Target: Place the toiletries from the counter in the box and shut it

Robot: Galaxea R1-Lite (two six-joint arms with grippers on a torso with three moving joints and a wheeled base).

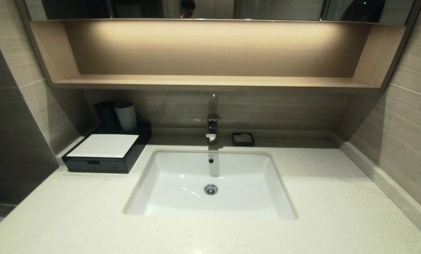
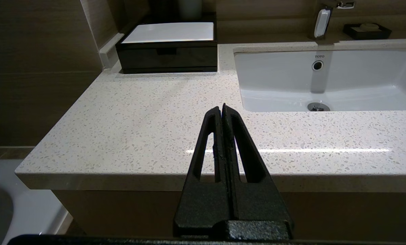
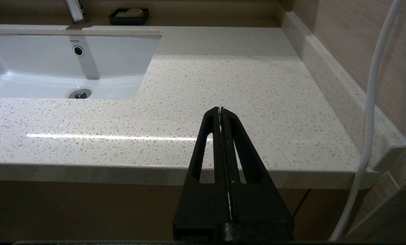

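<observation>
The black box [image 1: 104, 155] with a white top panel stands at the back left of the cream speckled counter [image 1: 337, 197], its front drawer pushed in; it also shows in the left wrist view [image 2: 169, 47]. No toothbrush packets or sachet show in any view. My left gripper [image 2: 222, 108] is shut and empty, held in front of the counter's front edge, left of the sink. My right gripper [image 3: 220, 110] is shut and empty, in front of the counter's front edge, right of the sink. Neither gripper shows in the head view.
A white undermount sink [image 1: 210, 183] sits mid-counter, with a chrome tap [image 1: 212, 128] behind it. A small black soap dish [image 1: 243, 139] is right of the tap. A grey cup [image 1: 126, 115] and a dark cup stand behind the box. A wooden shelf [image 1: 210, 82] runs above. A white cable [image 3: 369, 102] hangs at the right wall.
</observation>
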